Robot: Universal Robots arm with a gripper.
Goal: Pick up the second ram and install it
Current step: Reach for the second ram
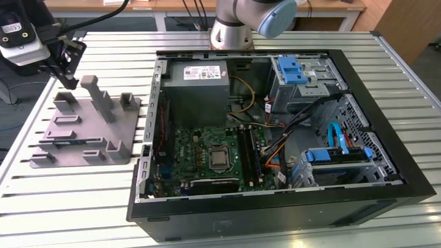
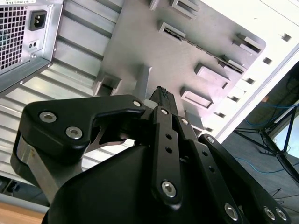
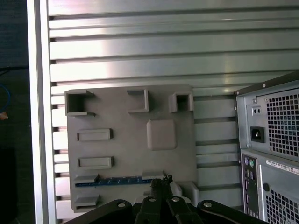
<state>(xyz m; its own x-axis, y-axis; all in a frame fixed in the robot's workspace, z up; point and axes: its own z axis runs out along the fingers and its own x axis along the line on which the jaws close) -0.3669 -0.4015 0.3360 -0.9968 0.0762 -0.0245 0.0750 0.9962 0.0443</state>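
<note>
Slatted metal table [image 1: 289,41] fills the exterior view. A black computer case [image 1: 276,209] lies open on it, taking the centre and the exterior view's right.

Inside the case:
- grey power supply [image 1: 196,90] at upper left of the bay
- green motherboard [image 1: 196,150] below it, with a square processor socket [image 1: 219,158] near the middle
- long black memory slots [image 1: 249,152] just beside the socket, toward the exterior view's right
- one blue drive bracket [image 1: 295,70] at the upper right of the case, another [image 1: 337,155] at lower right
- loose cables [image 1: 289,129] run between the two brackets

Grey holder plate [image 1: 93,132] sits on the table at the exterior view's left, just beside the case wall, with several upright blocks and a tall post. In both wrist views [image 3: 126,126] [image 2: 154,56] the plate lies under the tool.

The second ram [image 1: 69,141] is on the plate, in the part toward the lower left of the exterior view. It shows as a thin blue strip standing on edge between low blocks. The first wrist view shows its blue edge [image 3: 119,180] and the second wrist view shows it as a dark toothed line [image 2: 201,45].

The arm's base column [image 1: 231,31] stands at top centre behind the case, and the wrist reaches to the upper left corner of the frame. The gripper [image 1: 71,82] points down at the far end of the plate beside the tall post, apart from the ram. In both wrist views [image 3: 162,181] [image 2: 161,92] its tips are pressed together with nothing between them.
</note>
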